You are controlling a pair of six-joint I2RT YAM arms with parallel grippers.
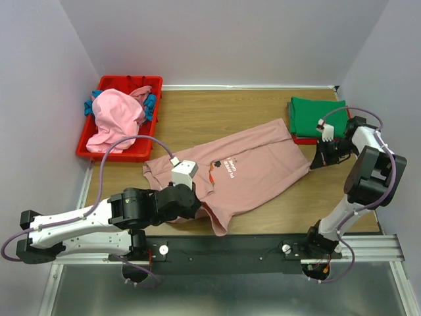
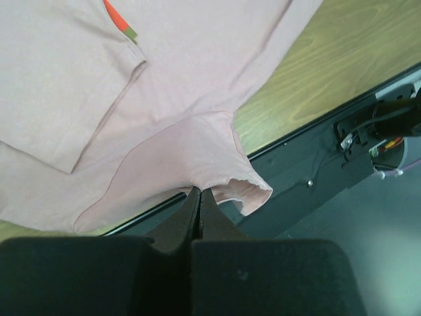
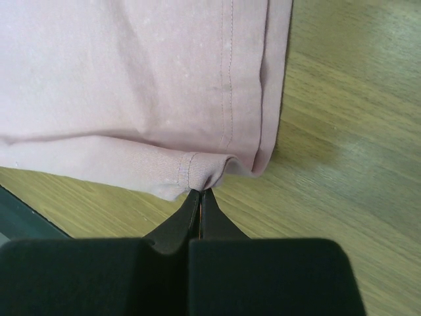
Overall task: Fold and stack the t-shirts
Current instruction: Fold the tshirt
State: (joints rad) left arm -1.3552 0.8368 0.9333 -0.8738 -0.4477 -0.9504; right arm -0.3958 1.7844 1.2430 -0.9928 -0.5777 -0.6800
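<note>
The dusty-pink t-shirt (image 1: 250, 164) is lying spread across the table's (image 1: 217, 112) middle. The left gripper (image 2: 199, 197) is pinching its near edge, and the right gripper (image 3: 200, 194) is clamping its right hem corner.

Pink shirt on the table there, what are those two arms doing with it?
The two arms are folding the dusty-pink t-shirt, which lies spread on the wooden table. The left gripper is pinched shut on its near edge, and the right gripper is pinched shut on a hem corner. A folded green t-shirt sits at the far right. More unfolded shirts lie heaped in the red bin at far left.
</note>
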